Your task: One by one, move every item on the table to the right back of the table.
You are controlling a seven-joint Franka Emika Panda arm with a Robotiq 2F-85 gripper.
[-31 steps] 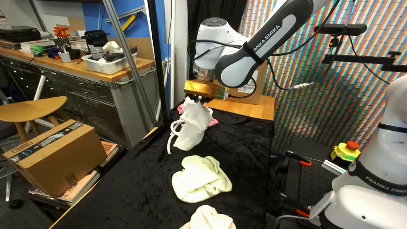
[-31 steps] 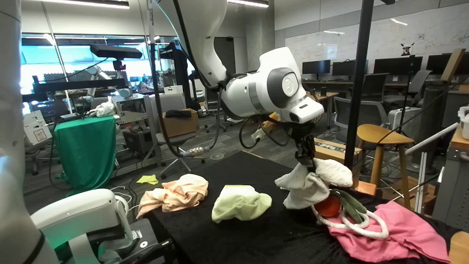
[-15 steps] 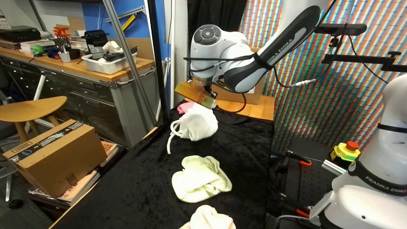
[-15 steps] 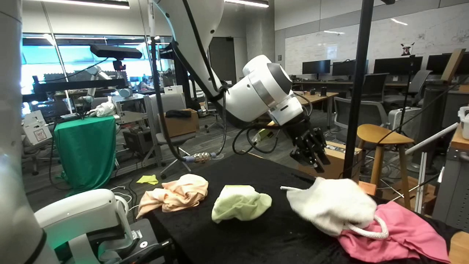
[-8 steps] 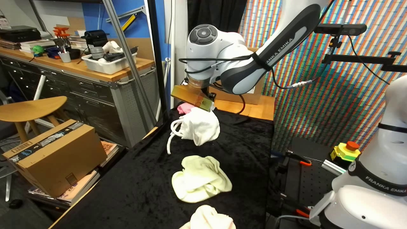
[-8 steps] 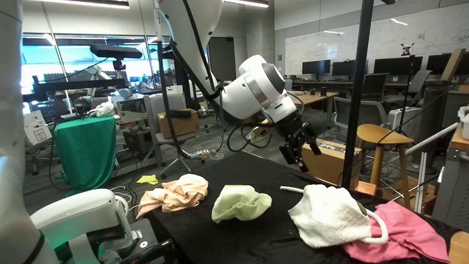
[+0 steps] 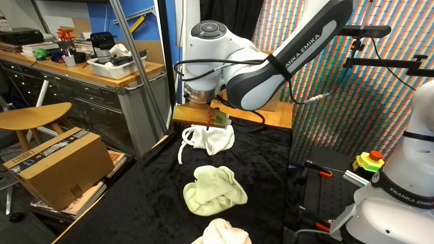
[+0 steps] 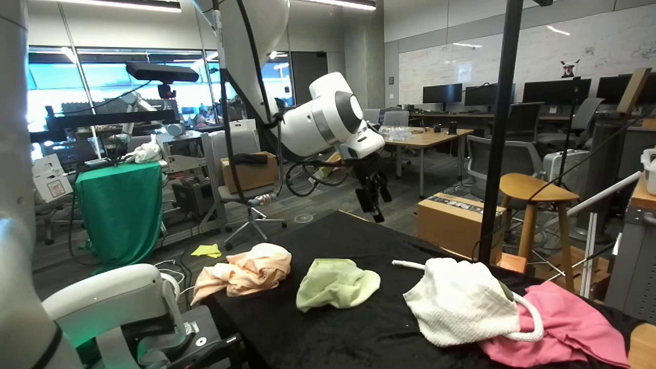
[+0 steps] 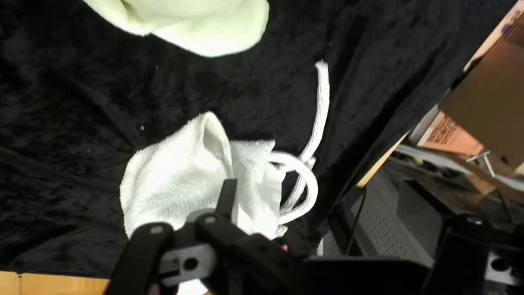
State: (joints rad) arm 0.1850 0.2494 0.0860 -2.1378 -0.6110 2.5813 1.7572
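A white cloth (image 8: 461, 302) lies slumped over a looped white rope (image 8: 535, 320) and a pink cloth (image 8: 569, 328) on the black-topped table (image 8: 369, 338). A dark green piece (image 8: 506, 291) peeks from under its edge. Apart from that pile sit a pale yellow-green cloth (image 7: 215, 191) and a peach-cream cloth (image 8: 246, 271). My gripper (image 8: 382, 207) hangs open above the table, touching nothing. In the wrist view the spread fingers (image 9: 227, 198) have nothing between them; the white cloth (image 9: 176, 176) lies below, beyond the left one. A tiny white speck (image 9: 142, 128) is on the black fabric.
A black upright post (image 8: 497, 128) rises by the table's edge near the pile. Beyond that edge are a cardboard box (image 7: 61, 169) and a wooden stool (image 8: 538, 187). Bare wood (image 7: 281, 115) borders the table's end behind the arm.
My gripper let go of the white cloth, which dropped over the rope, the red and green objects and part of the pink cloth. The opened gripper then moved away from the pile.
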